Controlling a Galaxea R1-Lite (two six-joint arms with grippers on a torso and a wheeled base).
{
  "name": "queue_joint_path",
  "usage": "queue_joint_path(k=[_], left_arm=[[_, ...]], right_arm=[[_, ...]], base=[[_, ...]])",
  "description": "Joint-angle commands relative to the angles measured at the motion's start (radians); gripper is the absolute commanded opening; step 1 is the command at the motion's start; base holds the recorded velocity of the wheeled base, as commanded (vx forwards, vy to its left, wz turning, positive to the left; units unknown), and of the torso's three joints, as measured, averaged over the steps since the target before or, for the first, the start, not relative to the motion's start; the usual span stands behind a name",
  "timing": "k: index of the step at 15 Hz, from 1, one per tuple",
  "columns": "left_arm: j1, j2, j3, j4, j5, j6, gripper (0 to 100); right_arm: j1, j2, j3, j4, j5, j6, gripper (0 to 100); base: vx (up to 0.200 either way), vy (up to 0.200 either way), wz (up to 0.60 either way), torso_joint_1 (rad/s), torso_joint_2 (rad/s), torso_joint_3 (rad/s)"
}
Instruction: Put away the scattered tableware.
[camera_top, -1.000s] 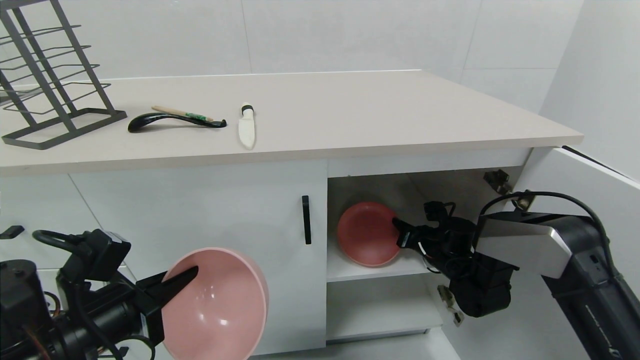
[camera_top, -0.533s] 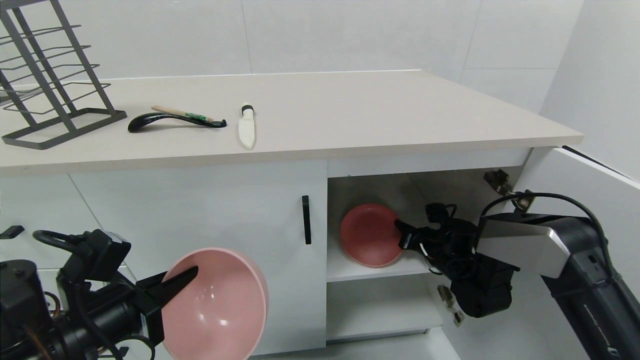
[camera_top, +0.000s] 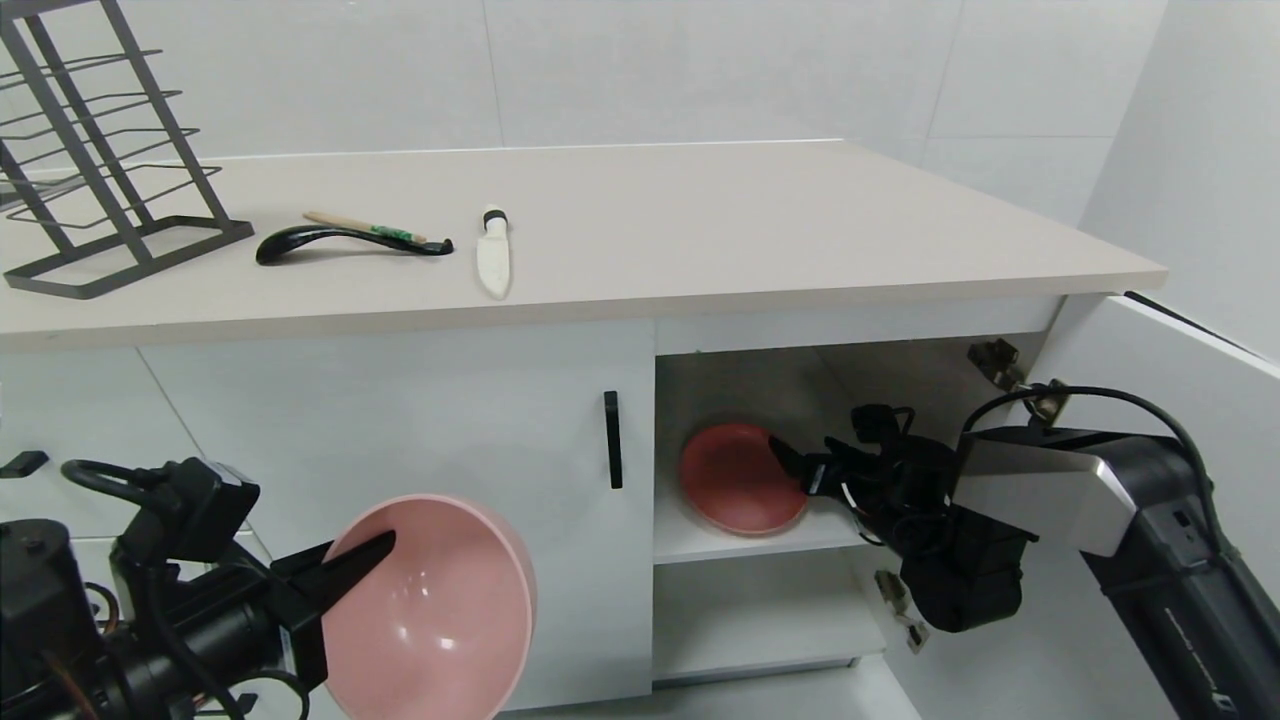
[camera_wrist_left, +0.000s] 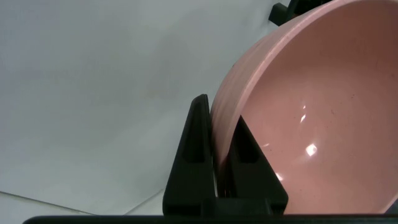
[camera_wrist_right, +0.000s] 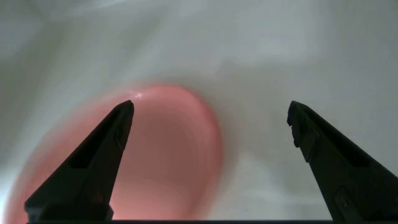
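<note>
A pink bowl (camera_top: 440, 610) hangs low in front of the closed cabinet door, with my left gripper (camera_top: 368, 552) shut on its rim. In the left wrist view the bowl (camera_wrist_left: 311, 124) has its rim pinched in that gripper (camera_wrist_left: 219, 121), one finger inside and one outside. A red plate (camera_top: 738, 482) lies on the upper shelf of the open cabinet. My right gripper (camera_top: 790, 462) is at the plate's right edge. In the right wrist view the gripper (camera_wrist_right: 210, 111) stands wide open over the plate (camera_wrist_right: 168, 155), holding nothing.
On the counter (camera_top: 760, 220) lie a black ladle (camera_top: 340, 240), a wooden stick (camera_top: 365, 227) and a white knife (camera_top: 493, 262), beside a wire rack (camera_top: 100, 150). The closed door's black handle (camera_top: 612, 440) is left of the opening. The open door (camera_top: 1170, 350) stands at the right, beside a bare lower shelf (camera_top: 760, 620).
The red plate has tipped from leaning upright to lying flatter on the shelf. The right gripper shifted slightly toward it. The left arm and bowl have not moved.
</note>
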Motion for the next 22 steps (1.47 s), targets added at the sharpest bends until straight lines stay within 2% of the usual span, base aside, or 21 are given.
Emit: queue_joint_path(k=[1,4,8,10,11,12,14,15,17,19,21,22], left_arm=[[-0.037,-0.048,0.001,-0.024,0.003,0.001,0],[-0.153,-0.156,0.001,0.005,0.003,0.002,0],[-0.181,-0.163,0.001,0.051,0.006,-0.005,0],[-0.227,-0.157,-0.010,0.067,0.001,-0.009,0],[-0.242,-0.145,-0.018,0.071,0.004,-0.004,0],[-0.294,-0.099,-0.045,0.078,0.012,0.001,0],[-0.307,-0.070,-0.070,0.078,0.024,0.001,0],[-0.337,-0.015,-0.127,0.079,0.083,-0.002,0],[-0.386,0.057,-0.162,0.079,0.172,0.001,0],[-0.477,0.111,-0.214,0.079,0.299,0.002,0],[-0.544,0.176,-0.254,0.079,0.357,0.024,0],[-0.550,0.186,-0.257,0.079,0.363,0.024,0]], right_arm=[[-0.054,-0.063,0.058,-0.002,-0.043,-0.188,100],[-0.044,-0.302,0.338,-0.002,-0.060,-0.217,100],[0.107,-0.680,0.700,-0.002,-0.062,-0.217,100],[0.203,-0.818,0.862,-0.002,-0.062,-0.217,100],[0.220,-0.839,0.884,-0.002,-0.062,-0.217,100],[0.248,-0.887,0.922,-0.002,-0.062,-0.217,100],[0.257,-0.905,0.934,-0.002,-0.062,-0.217,100],[0.255,-0.933,0.925,-0.002,-0.062,-0.220,100],[0.257,-0.982,0.922,-0.002,-0.060,-0.245,100],[0.258,-1.046,0.939,-0.002,-0.060,-0.279,100],[0.269,-1.066,0.954,-0.002,-0.058,-0.317,100],[0.272,-1.068,0.956,-0.002,-0.058,-0.326,100]], base=[[0.000,0.000,0.00,0.000,0.00,0.000],[0.000,0.000,0.00,0.000,0.00,0.000],[0.000,0.000,0.00,0.000,0.00,0.000],[0.000,0.000,0.00,0.000,0.00,0.000],[0.000,0.000,0.00,0.000,0.00,0.000],[0.000,0.000,0.00,0.000,0.00,0.000],[0.000,0.000,0.00,0.000,0.00,0.000],[0.000,0.000,0.00,0.000,0.00,0.000],[0.000,0.000,0.00,0.000,0.00,0.000],[0.000,0.000,0.00,0.000,0.00,0.000],[0.000,0.000,0.00,0.000,0.00,0.000],[0.000,0.000,0.00,0.000,0.00,0.000]])
